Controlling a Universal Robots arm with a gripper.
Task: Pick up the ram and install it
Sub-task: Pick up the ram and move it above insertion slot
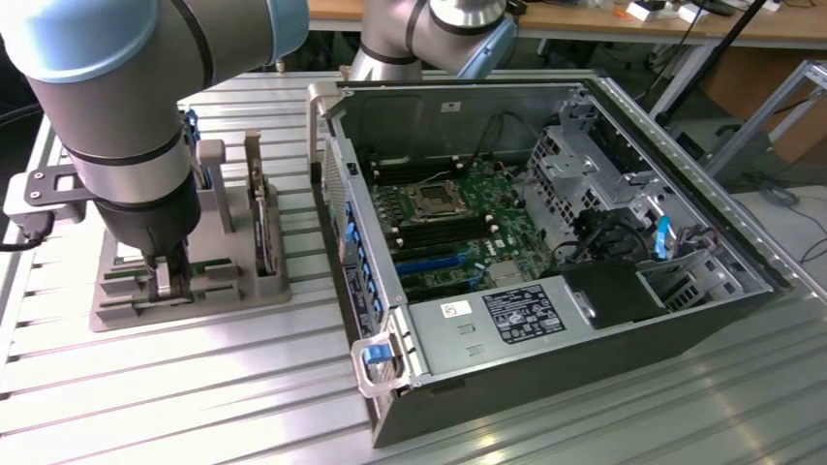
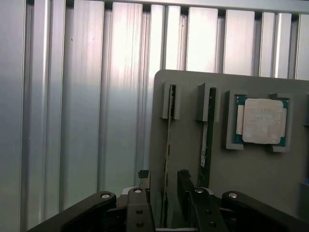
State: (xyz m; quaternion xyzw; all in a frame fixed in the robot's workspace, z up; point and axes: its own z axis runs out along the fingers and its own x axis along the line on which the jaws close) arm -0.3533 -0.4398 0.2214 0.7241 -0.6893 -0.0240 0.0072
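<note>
silver-grey tubular arm [image 1: 123,126], pale blue joint caps [image 1: 265,29], black claw [image 2: 163,180] with screws.

A ribbed aluminium table [image 1: 181,387] carried two things. Directly beneath the gripper [image 1: 169,279] sat a grey slotted holder [image 1: 194,312], resting flat on the ribs. Well apart from the gripper, toward the exterior view's right, an open computer case [image 1: 556,378] lay on its side on the same surface.

The holder [image 2: 188,111] is matt grey against the desk [image 2: 87,106], silvery metal ribbed in long stripes. In the holder the ram [image 2: 167,140] and its twin [image 2: 204,145] show dark green edges. Also in the holder, the processor chip [image 2: 262,121] is pale silver, bordered blue-green.
</note>
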